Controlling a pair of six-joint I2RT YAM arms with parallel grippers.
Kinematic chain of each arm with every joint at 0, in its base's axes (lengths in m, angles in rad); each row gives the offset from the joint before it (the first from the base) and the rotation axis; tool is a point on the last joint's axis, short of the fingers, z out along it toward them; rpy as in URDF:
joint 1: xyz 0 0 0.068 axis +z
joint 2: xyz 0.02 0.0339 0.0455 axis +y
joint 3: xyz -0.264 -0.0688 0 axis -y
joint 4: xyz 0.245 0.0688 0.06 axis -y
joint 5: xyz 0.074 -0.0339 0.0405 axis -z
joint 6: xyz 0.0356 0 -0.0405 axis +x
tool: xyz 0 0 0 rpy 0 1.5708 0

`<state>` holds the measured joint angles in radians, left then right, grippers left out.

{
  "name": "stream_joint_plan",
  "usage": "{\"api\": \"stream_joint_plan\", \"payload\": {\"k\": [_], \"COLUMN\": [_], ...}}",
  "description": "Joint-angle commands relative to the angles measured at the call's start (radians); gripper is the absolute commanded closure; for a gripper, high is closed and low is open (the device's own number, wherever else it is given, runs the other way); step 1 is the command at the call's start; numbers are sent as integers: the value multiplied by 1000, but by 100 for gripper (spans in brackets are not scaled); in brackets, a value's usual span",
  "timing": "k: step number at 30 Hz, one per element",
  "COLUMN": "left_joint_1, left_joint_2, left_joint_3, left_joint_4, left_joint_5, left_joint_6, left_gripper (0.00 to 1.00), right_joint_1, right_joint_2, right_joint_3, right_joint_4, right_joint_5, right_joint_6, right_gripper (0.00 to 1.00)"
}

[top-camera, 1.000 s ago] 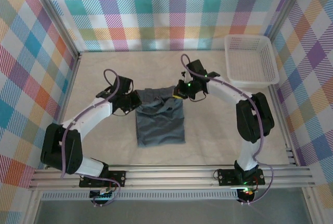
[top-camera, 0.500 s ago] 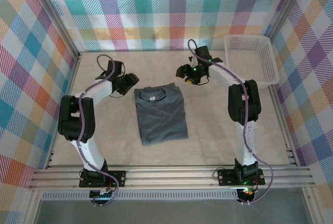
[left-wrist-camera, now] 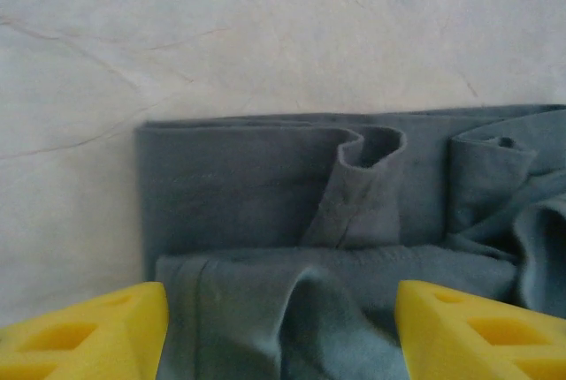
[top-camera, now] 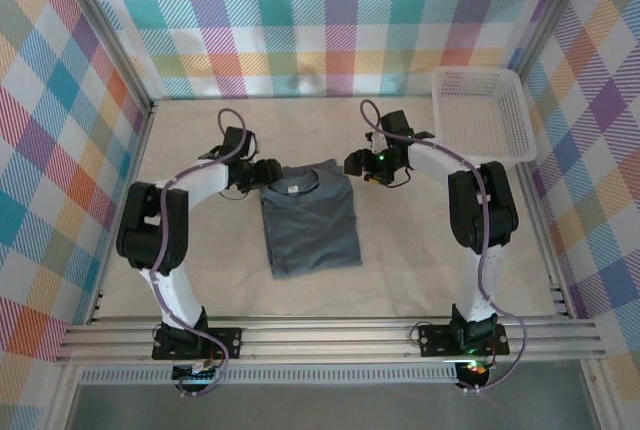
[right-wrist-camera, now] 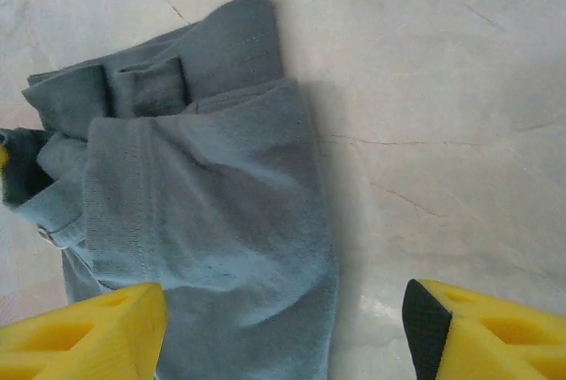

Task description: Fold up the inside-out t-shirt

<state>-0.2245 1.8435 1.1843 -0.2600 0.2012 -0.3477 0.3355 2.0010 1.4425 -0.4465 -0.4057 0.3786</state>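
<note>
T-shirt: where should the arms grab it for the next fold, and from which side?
Probably the two far corners, beside the collar. The t-shirt lies flat as a long rectangle, collar end at the far side, with its layers stacked at those corners. Bring the left gripper in low from the left and the right gripper from the right; both stand open there.

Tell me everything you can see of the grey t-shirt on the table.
The t-shirt is plain slate-grey, soft-looking cotton with no print. It lies flat on the pale table, its sides folded in to make a long narrow rectangle, with the neckline at the far end and the hem nearest the arm bases. Up close, its far edge shows stacked layers and a few ripples. The left gripper and right gripper sit at its far corners, jaws open, gripping nothing.
</note>
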Motion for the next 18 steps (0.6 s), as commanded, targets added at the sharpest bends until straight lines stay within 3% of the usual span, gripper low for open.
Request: {"api": "stream_joint_plan", "payload": {"k": [1, 5, 12, 15, 18], "left_joint_1": [-4, -6, -15, -21, -34], "left_joint_2": [71, 132, 187, 227, 245], "left_joint_3": [70, 126, 165, 175, 169], "left_joint_4": [-36, -100, -108, -103, -89], "left_joint_5": [-76, -185, -155, -140, -124], "left_joint_6": [106, 141, 82, 34, 14], "left_gripper": [31, 34, 34, 45, 65], "right_joint_1": [-1, -1, -2, -1, -3], "right_joint_2": [1, -11, -18, -19, -17], "right_joint_3": [30, 33, 33, 43, 54], "right_joint_4": [1, -24, -24, -27, -38], "right_joint_5": [-25, -21, -31, -32, -24], "right_joint_6": [-23, -32, -10, 1, 1], "right_gripper": [28, 28, 28, 28, 27]}}
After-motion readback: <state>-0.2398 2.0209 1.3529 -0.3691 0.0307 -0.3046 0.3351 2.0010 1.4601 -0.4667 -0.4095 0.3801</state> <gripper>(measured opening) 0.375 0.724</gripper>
